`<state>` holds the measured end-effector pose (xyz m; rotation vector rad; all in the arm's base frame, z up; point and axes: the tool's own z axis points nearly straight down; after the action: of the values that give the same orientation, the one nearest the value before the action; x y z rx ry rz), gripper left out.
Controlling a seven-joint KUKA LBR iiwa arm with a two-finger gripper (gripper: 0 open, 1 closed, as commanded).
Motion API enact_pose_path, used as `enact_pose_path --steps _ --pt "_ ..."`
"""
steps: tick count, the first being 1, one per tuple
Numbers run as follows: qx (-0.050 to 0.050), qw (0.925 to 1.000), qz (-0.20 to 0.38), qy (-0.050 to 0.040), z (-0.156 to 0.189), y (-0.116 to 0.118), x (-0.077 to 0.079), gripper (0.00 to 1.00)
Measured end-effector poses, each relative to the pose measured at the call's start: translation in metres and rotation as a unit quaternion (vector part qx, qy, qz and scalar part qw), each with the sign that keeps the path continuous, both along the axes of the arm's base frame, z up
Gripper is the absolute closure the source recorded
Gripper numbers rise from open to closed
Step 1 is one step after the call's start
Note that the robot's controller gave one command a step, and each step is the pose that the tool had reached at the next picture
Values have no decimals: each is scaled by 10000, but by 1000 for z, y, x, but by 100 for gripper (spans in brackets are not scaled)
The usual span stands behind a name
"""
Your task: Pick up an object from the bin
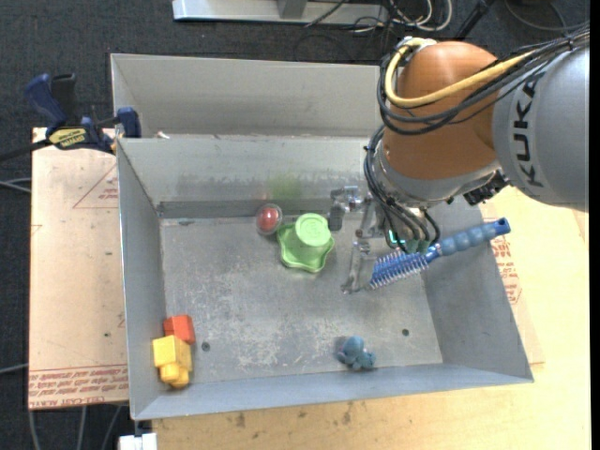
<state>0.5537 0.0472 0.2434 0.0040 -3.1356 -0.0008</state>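
My gripper (354, 268) hangs low in the right half of the bin, under the arm's orange cover. A blue brush (412, 262) lies right against its right side, bristle head towards the gripper and handle slanting up over the bin's right wall. Whether the gripper has hold of the brush I cannot make out. Just left of the gripper stands a light green cup (305, 242), close to it but apart. A small red ball (269, 217) rests beside the cup near the back wall.
A small blue-grey lump (355, 352) lies near the front wall, below the gripper. Yellow and orange blocks (173, 350) sit in the front left corner. Bare floor stretches across the bin's left and middle.
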Motion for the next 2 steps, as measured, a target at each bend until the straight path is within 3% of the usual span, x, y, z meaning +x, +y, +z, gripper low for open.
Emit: enact_pose_path --steps 1,2 --pt "-10 10000 -78 5 -119 -95 -5 0" --pt "-2 9930 1176 -38 -169 -142 49 0"
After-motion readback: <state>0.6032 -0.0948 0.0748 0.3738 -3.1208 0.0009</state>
